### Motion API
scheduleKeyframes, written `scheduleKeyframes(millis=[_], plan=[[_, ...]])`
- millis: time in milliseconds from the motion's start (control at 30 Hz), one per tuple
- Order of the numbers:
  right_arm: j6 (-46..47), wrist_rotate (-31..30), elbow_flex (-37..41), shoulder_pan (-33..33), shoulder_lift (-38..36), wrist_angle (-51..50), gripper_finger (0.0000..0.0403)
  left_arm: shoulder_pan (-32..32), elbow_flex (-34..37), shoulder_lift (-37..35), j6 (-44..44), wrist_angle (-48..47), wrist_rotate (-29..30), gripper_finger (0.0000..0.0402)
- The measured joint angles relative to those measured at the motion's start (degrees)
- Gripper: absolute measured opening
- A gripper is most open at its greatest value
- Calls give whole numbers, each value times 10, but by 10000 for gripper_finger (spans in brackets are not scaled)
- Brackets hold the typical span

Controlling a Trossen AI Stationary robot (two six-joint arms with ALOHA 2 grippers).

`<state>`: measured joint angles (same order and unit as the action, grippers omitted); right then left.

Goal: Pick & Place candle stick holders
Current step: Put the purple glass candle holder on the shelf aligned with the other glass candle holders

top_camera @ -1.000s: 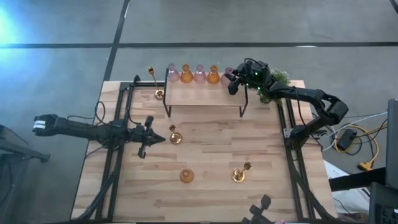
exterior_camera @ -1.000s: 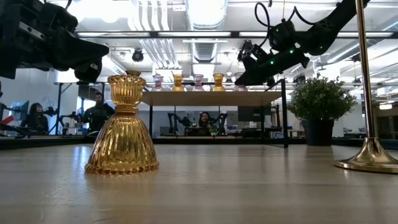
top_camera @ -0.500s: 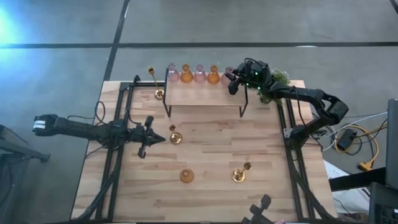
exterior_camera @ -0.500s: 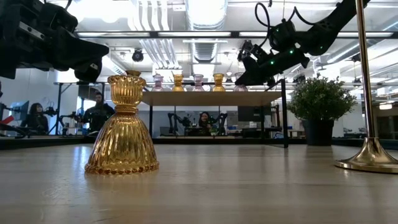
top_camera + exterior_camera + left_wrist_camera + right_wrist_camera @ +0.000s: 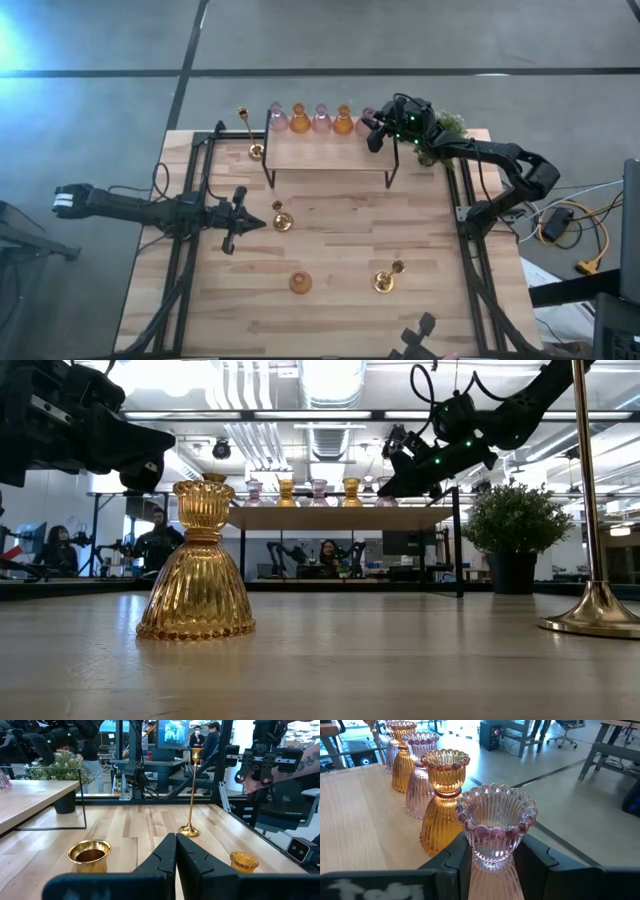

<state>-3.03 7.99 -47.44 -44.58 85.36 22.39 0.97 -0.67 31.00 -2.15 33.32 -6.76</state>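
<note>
Four glass holders, pink (image 5: 277, 118), amber (image 5: 299, 118), pink (image 5: 321, 119) and amber (image 5: 343, 121), stand in a row on the raised shelf's (image 5: 330, 155) far edge. My right gripper (image 5: 372, 126) is shut on a fifth, pink holder (image 5: 495, 827) at the row's right end. An amber holder (image 5: 300, 283) and three gold candlesticks (image 5: 282, 222) (image 5: 383, 281) (image 5: 255, 150) stand on the table. My left gripper (image 5: 247, 221) is shut and empty, just left of the middle candlestick. My right gripper pinches the pink holder's narrow waist (image 5: 492, 860) between its two fingers (image 5: 454, 857), below the beaded rim. The fingers come level, from the table's right side. The holder stands upright in line with the row; the gripper hides its base.
A green potted plant (image 5: 448, 128) stands right of the shelf, behind my right arm. Black metal rails (image 5: 185, 250) run along both table sides. In the left wrist view a person (image 5: 280, 765) stands beyond the table's edge.
</note>
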Motion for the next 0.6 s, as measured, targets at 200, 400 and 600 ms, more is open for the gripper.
scheduleKeyframes(millis=[200, 400, 600], plan=[[0, 0, 0, 0, 0, 1, 109, 0, 0, 0, 0, 0, 0, 14], [-4, 8, 0, 0, 0, 4, 109, 0, 0, 0, 0, 0, 0, 14], [-7, 11, -8, -1, 2, 4, 109, 0, 0, 0, 0, 0, 0, 14]])
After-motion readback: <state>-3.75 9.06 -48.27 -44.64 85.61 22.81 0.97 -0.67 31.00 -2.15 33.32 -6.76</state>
